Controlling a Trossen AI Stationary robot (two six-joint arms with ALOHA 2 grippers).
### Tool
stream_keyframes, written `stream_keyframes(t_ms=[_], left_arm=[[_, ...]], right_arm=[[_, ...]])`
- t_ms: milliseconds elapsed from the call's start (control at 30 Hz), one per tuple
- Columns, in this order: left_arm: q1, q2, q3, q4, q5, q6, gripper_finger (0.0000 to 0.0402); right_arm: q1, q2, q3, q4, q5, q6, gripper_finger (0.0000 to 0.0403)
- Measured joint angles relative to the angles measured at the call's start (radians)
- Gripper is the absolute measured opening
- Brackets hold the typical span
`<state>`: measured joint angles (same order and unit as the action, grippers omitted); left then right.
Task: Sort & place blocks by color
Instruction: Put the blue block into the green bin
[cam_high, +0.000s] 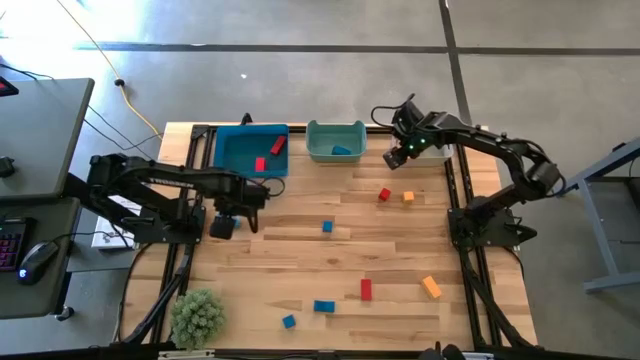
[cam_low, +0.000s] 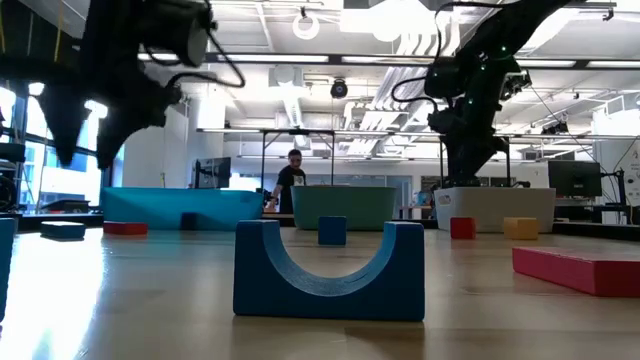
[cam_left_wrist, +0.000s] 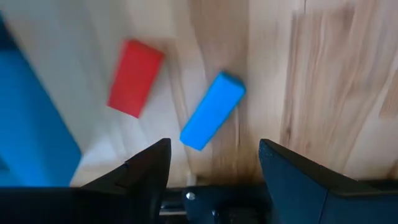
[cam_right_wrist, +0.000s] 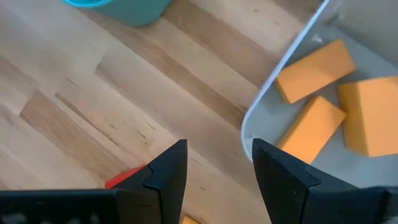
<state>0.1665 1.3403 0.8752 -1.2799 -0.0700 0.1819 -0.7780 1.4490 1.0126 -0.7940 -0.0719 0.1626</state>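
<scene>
Red, blue, orange blocks (cam_high: 366, 289) scattered flat across wooden table; two red in blue bin, three orange (cam_right_wrist: 314, 70) in white bin.

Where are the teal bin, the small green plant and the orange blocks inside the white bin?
teal bin (cam_high: 322, 146): high view, on its left wall.
small green plant (cam_high: 197, 316): high view, middle of its foliage.
orange blocks (cam_right_wrist: 310, 134): right wrist view, top face of the nearest block in the white bin (cam_right_wrist: 273, 83).

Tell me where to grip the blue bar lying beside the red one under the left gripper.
Grip the blue bar across its two long faces at mid-length, coming straight down. It lies flat on the table, clear of the red bar, but skewed to the open left gripper, so turn the wrist first.
</scene>
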Motion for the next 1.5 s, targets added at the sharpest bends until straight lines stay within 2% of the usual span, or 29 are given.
stream_keyframes(t_ms=[267,433,600,1100,1300,1500], left_arm=[[0.0,0.0,-0.095,0.057,-0.003,0.057,0.0232],[0.0,0.003,-0.116,0.113,-0.005,0.063,0.0232],[0.0,0.016,-0.117,0.143,-0.005,0.135,0.0232],[-0.002,0.253,-0.117,0.237,0.005,0.196,0.0232],[-0.004,0.32,-0.113,0.244,-0.026,0.188,0.023],[-0.005,0.349,-0.111,0.255,-0.044,0.14,0.0192]], right_arm=[[0.0,-0.005,0.0,0.013,0.0,-0.013,0.0168],[0.0,-0.005,0.0,0.044,0.0,-0.013,0.0168],[0.0,-0.005,0.0,0.061,-0.007,-0.013,0.0168],[0.0,-0.005,0.0,0.06,-0.007,-0.007,0.0168],[0.0,-0.005,0.0,0.061,-0.007,-0.014,0.0168],[0.0,-0.005,0.0,0.062,-0.007,-0.014,0.0168]])
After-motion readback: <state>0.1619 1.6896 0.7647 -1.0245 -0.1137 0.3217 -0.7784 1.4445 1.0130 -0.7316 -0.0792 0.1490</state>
